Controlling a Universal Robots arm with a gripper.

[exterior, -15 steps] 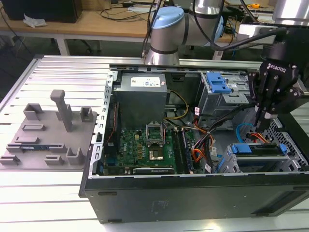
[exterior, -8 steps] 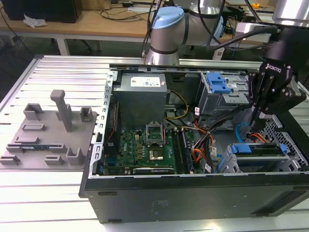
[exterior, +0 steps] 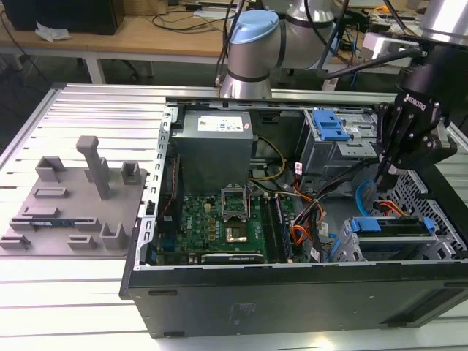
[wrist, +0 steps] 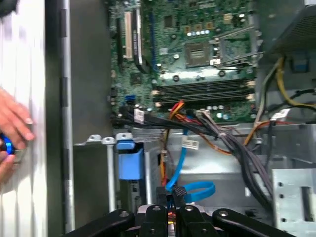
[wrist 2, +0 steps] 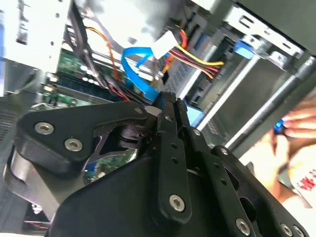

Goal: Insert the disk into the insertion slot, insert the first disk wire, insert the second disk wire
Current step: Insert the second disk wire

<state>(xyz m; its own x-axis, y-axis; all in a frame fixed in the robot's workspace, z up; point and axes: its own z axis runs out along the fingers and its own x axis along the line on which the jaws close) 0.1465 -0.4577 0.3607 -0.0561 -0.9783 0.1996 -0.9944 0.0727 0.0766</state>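
The disk (exterior: 387, 225), a blue-framed drive, already sits in the insertion slot (exterior: 406, 245), the perforated grey cage at the front corner of the open computer case (exterior: 292, 292) on the exterior view's right, so the first step looks done. The gripper (exterior: 382, 179) hangs just above and behind that bay, and in both wrist views its fingers (wrist 2: 170, 111) are pressed together on the black plug end of a flat blue data cable (wrist: 190, 190), which loops away toward the motherboard (wrist: 197, 54). I judge this to be the wire stage: the plug is in the grip near the back of the drive, but whether it is seated in the drive's socket cannot be told from these views. A bundle of red, yellow and black power wires (wrist 2: 195, 54) lies loose close by, which suggests one wire is not yet plugged in. A person's hand (wrist: 12, 131) rests on the ribbed table (exterior: 95, 117) outside the case.
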